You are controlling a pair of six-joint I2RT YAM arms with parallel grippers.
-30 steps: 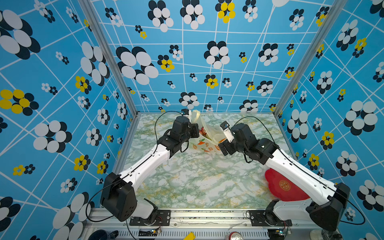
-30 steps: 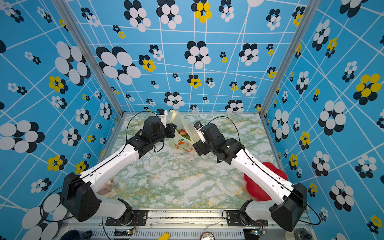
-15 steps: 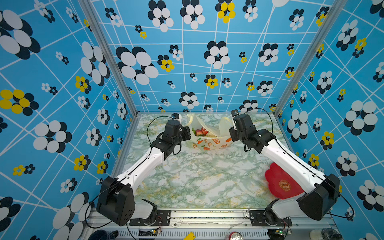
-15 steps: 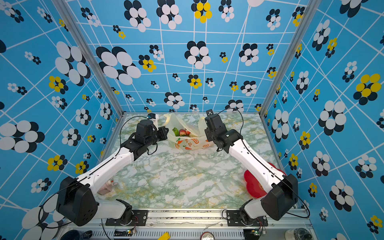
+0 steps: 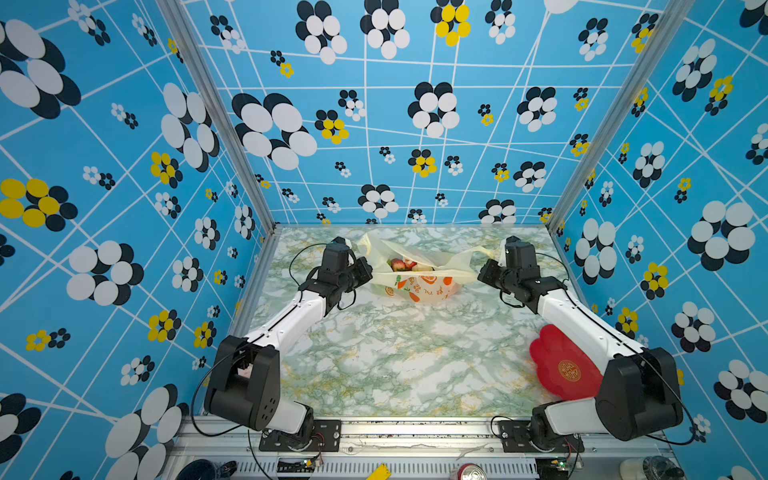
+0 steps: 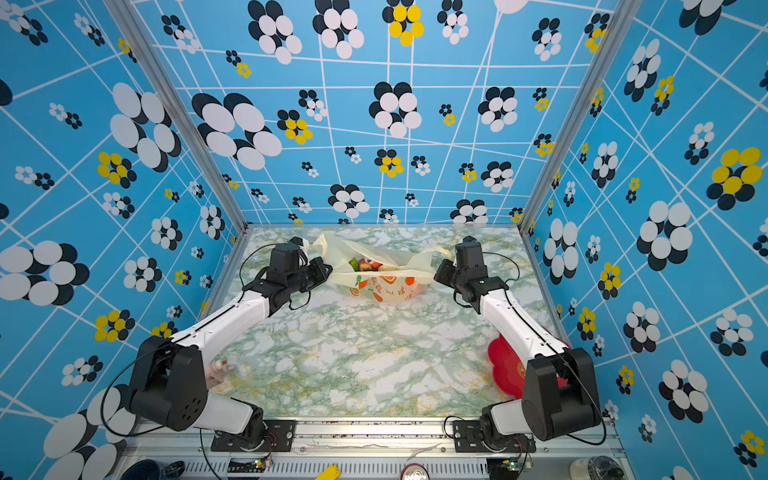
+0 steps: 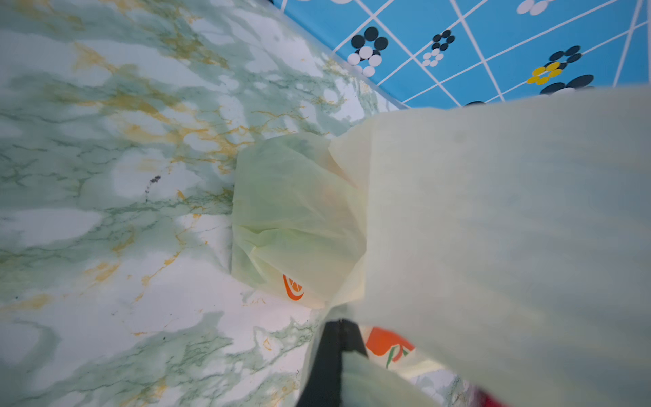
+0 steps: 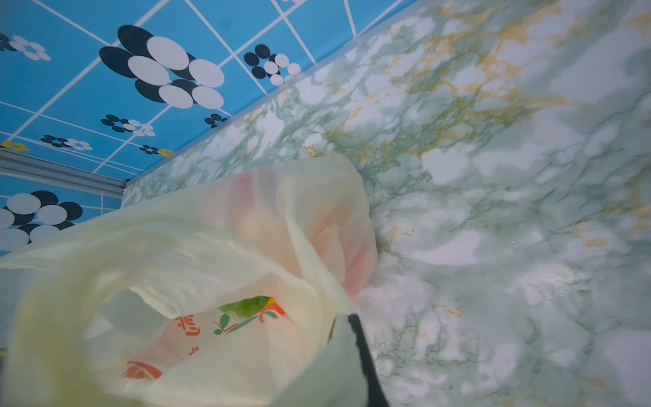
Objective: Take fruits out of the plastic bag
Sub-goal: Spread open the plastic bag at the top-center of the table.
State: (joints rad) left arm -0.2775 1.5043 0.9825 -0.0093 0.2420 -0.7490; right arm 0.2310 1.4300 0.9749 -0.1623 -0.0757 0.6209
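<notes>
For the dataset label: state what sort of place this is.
Probably a robot test booth, not a home: blue flower-print walls box in a marble-print tabletop, and two arms are bolted to a metal rail at its front edge.

1. Long white links are seen on the left arm [image 5: 291, 319] and the right arm [image 5: 577, 324].
2. Bulky black shoulder housings [image 5: 245, 382], dotted with small round holes, are carried near each base.
3. Thin black cables [image 5: 292, 264] are looped beside the black wrists.
4. The left gripper [image 5: 368, 270] and right gripper [image 5: 482, 272] are finished in black.
5. Black screwed base plates [image 5: 299, 436] are fitted underneath.
</notes>
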